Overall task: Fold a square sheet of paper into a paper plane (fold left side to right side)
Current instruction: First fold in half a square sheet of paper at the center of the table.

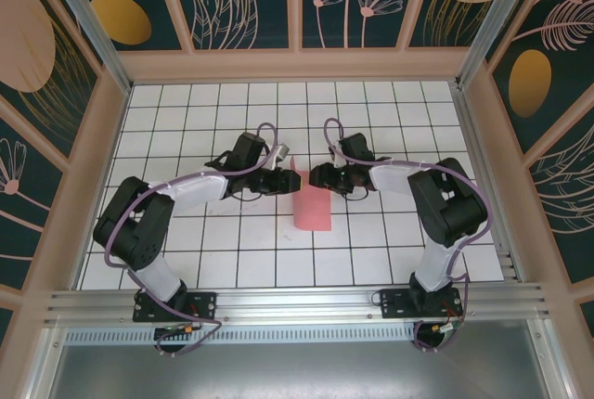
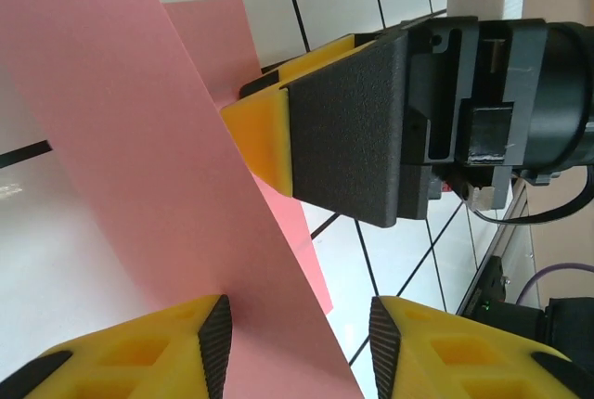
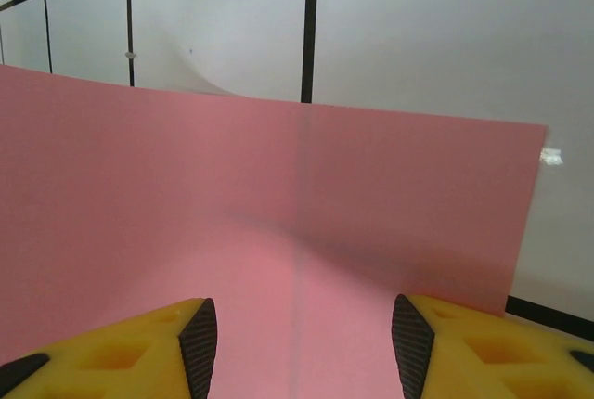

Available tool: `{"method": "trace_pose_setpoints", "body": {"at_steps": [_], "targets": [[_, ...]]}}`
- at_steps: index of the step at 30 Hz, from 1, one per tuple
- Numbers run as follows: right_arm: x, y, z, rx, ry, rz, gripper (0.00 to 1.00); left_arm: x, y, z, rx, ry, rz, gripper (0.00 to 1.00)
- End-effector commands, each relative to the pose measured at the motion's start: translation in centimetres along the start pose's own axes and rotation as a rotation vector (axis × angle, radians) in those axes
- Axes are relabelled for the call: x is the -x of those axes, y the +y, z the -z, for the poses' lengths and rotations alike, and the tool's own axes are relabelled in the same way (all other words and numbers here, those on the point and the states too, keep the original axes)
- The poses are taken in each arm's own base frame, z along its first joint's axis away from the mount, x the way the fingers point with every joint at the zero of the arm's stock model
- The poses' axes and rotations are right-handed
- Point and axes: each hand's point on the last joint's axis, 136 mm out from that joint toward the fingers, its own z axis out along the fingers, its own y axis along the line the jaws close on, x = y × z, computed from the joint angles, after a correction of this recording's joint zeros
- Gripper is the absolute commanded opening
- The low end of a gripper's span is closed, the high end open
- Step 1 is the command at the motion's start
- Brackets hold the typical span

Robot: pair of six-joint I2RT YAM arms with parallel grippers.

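Observation:
The square sheet of paper point(image 1: 312, 206) is pink-red and lies mid-table, its far part lifted off the tiles between the two grippers. My left gripper point(image 1: 285, 180) is at the sheet's far left corner. In the left wrist view it point(image 2: 299, 336) stands open, with the raised sheet point(image 2: 139, 158) slanting across the gap and against the left pad. My right gripper point(image 1: 321, 176) is at the far right corner, and its yellow fingertip point(image 2: 262, 130) rests against the lifted paper. In the right wrist view it point(image 3: 303, 336) is open over the sheet point(image 3: 186, 223), which curves upward and has a grid line showing faintly through it.
The table point(image 1: 241, 260) is white with a black grid, boxed in by peach frame walls point(image 1: 93, 167) on the left, right and far sides. An aluminium rail point(image 1: 297, 302) with both arm bases runs along the near edge.

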Motion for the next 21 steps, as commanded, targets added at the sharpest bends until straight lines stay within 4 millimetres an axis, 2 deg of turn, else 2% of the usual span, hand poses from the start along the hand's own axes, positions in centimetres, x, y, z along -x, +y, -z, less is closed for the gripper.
{"method": "trace_pose_setpoints", "body": {"at_steps": [1, 2, 8, 12, 16, 21], "targets": [[0.2, 0.5, 0.3, 0.059, -0.022, -0.033, 0.57, -0.1, -0.6, -0.6, -0.017, 0.021, -0.007, 0.48], [0.5, 0.7, 0.7, 0.075, -0.033, -0.033, 0.57, -0.4, 0.0, -1.2, -0.01, 0.038, 0.007, 0.49], [2.8, 2.0, 3.4, 0.175, -0.102, -0.039, 0.6, -0.6, -0.4, -2.1, -0.033, 0.05, 0.005, 0.51], [3.5, 3.0, 5.3, 0.26, -0.139, -0.035, 0.63, -0.7, -0.6, -2.5, -0.04, 0.058, 0.002, 0.52], [2.7, 4.7, 5.4, 0.373, -0.089, -0.053, 0.63, -0.9, -0.4, -2.8, -0.039, 0.068, 0.008, 0.52], [2.2, 4.8, 4.3, 0.379, -0.064, -0.079, 0.61, -1.1, -0.1, -3.0, -0.032, 0.071, 0.015, 0.52]]}}
